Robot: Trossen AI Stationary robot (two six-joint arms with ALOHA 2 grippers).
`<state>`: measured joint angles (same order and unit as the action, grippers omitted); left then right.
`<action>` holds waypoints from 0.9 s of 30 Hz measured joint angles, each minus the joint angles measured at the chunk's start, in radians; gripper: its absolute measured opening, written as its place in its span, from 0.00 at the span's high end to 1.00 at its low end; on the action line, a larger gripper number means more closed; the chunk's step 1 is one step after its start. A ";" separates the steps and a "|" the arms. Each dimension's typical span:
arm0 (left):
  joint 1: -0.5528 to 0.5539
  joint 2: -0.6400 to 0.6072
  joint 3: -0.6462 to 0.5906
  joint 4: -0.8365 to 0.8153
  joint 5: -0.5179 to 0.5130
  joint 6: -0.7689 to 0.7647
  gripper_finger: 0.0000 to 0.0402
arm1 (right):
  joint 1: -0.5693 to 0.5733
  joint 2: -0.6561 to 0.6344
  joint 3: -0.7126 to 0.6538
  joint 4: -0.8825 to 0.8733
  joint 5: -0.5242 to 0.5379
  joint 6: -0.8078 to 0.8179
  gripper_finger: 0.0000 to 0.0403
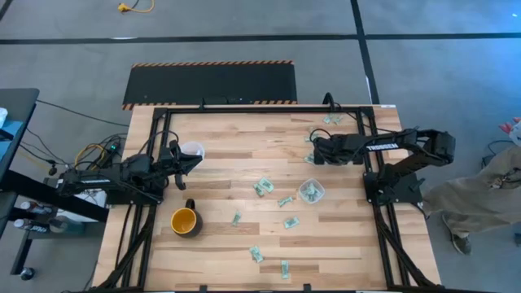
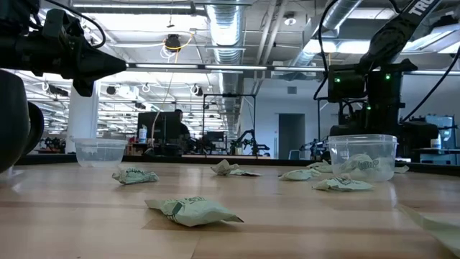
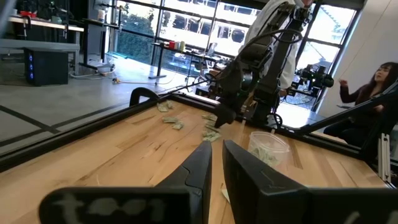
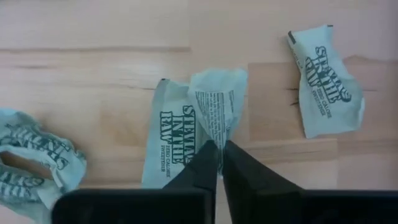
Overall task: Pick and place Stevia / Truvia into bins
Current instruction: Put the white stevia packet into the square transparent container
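Several pale green Stevia sachets lie flat and scattered on the wooden table, such as one (image 1: 262,187) mid-table and one (image 2: 192,210) near the low camera. One clear cup (image 1: 310,191) stands right of centre with sachets inside. The other clear cup (image 1: 193,150) stands at the left. My right gripper (image 4: 219,152) points down over a small group of sachets near the table's far right and is shut on one of them. My left gripper (image 1: 194,161) hovers shut and empty just beside the left cup, above the table (image 2: 79,57). My right gripper pinches one Stevia sachet by its lower edge (image 4: 214,134) between its two fingertips, coming from above and pointing down. The sachet stands up from the fingers and overlaps a second sachet (image 4: 169,134) that lies flat on the table.
A yellow mug (image 1: 186,220) stands near the left arm, toward the near edge. Two more sachets (image 4: 326,81) (image 4: 37,162) lie on either side of the right gripper. A person (image 3: 379,84) sits beyond the table's right side. Several sachets lie between the two cups.
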<state>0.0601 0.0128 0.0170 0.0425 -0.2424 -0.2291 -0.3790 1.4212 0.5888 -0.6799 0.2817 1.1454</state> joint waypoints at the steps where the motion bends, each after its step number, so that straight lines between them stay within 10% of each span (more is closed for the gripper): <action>1: 0.000 0.000 0.000 0.000 0.000 0.000 0.93 | 0.006 -0.005 0.001 -0.007 0.000 -0.011 0.98; 13: 0.000 0.000 0.000 0.000 0.000 0.000 0.93 | 0.184 -0.123 0.098 -0.186 0.034 -0.044 0.99; 27: 0.000 0.000 0.000 0.000 0.000 0.000 0.93 | 0.646 -0.209 0.167 -0.089 0.034 -0.015 0.99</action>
<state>0.0601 0.0128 0.0174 0.0425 -0.2428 -0.2287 0.2666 1.2120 0.7560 -0.7687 0.3155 1.1303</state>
